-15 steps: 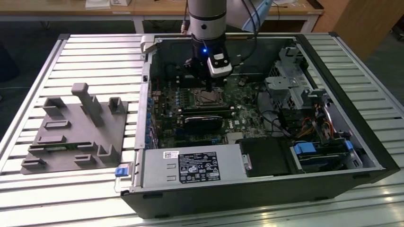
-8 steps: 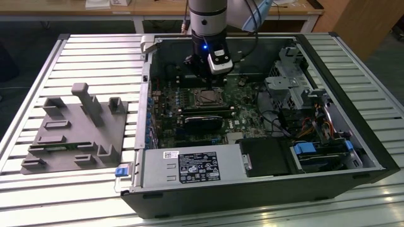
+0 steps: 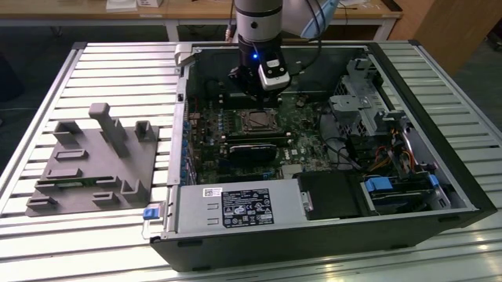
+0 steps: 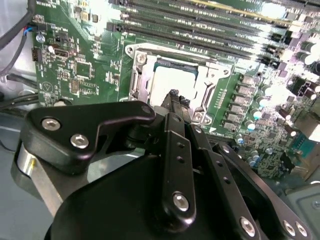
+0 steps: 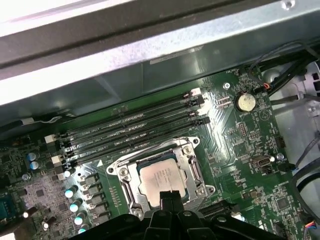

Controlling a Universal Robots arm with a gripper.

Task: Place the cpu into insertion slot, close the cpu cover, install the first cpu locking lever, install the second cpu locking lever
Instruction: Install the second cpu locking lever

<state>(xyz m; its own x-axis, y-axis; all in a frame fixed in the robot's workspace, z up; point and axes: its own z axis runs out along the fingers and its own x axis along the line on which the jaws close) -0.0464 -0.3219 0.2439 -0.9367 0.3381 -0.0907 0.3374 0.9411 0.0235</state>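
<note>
Hovering clenched w/ nothing held, claw (image 5: 169,197) sits just over cpu (image 5: 161,177), already seated in slot (image 5: 125,175); pressing down off-centre could shift chip, bend pins.

Robotics lab or workshop, open computer case (image 3: 330,235) on slatted metal surface (image 3: 117,64), robot arm (image 3: 257,23), wooden benches (image 3: 94,13) behind

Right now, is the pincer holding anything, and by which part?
Nothing held. The pincer is shut with nothing between its tips, poised over the cpu, which already sits in the insertion slot.
</note>
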